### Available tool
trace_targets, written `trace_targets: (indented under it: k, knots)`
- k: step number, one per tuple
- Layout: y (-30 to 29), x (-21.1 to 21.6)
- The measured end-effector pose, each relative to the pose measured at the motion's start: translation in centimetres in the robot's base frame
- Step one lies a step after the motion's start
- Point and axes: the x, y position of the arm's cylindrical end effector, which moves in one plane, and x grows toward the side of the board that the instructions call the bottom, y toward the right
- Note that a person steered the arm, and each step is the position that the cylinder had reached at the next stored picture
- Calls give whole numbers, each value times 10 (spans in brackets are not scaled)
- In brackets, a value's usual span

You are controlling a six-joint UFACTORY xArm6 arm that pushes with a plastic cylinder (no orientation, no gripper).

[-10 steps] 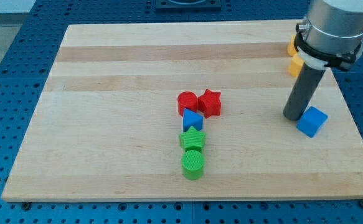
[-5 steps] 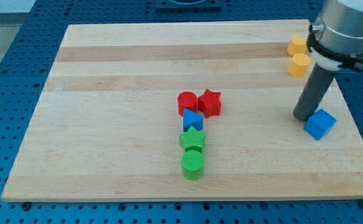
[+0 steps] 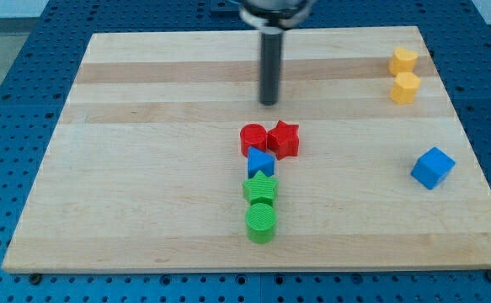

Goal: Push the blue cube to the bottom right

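The blue cube (image 3: 433, 167) sits near the board's right edge, a little below mid-height. My tip (image 3: 269, 103) is at the upper middle of the board, far to the left of the blue cube and just above the red cylinder (image 3: 253, 137) and red star (image 3: 284, 139). The tip touches no block.
A blue triangular block (image 3: 259, 161), a green star (image 3: 260, 187) and a green cylinder (image 3: 261, 223) line up below the red pair. Two yellow blocks (image 3: 403, 61) (image 3: 405, 87) sit at the upper right. The wooden board (image 3: 144, 168) lies on a blue perforated table.
My tip left the blue cube's upper left side and jumped far left to the upper middle of the board. The blue cube had shifted slightly right before that and now rests still.
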Motion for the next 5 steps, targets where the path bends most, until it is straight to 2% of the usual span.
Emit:
trace_targets:
  k: [1,2,3,4,5]
  knots:
    - [-67,25]
    - [-78,26]
    - [-79,71]
    - [-70,71]
    - [-31,80]
